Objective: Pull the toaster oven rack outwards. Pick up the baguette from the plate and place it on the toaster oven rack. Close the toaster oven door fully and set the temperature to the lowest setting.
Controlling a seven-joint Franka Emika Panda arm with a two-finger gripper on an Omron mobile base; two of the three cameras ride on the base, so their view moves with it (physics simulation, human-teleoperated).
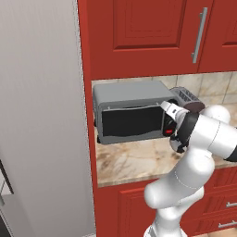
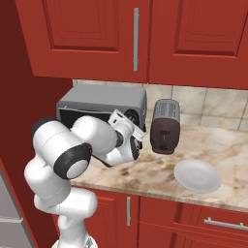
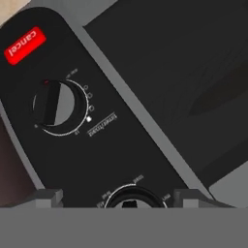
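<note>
At the bottom of our hand view, the gripper [image 3: 129, 197] stands wide, straddling a black knob [image 3: 132, 197] on the toaster oven [image 3: 121, 145]; the red button [image 3: 25, 45] sits upper left.

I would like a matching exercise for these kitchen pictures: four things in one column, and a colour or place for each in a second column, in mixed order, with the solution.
Things:
1. toaster oven
2. slot toaster
3. plate
4. cancel button

Descriptions:
A. white, lying on the counter, nothing on it
B. red, on the dark control panel
C. grey box with a dark glass front
D. dark brown, standing right of the oven

Pairs: 1-C, 2-D, 3-A, 4-B
</note>
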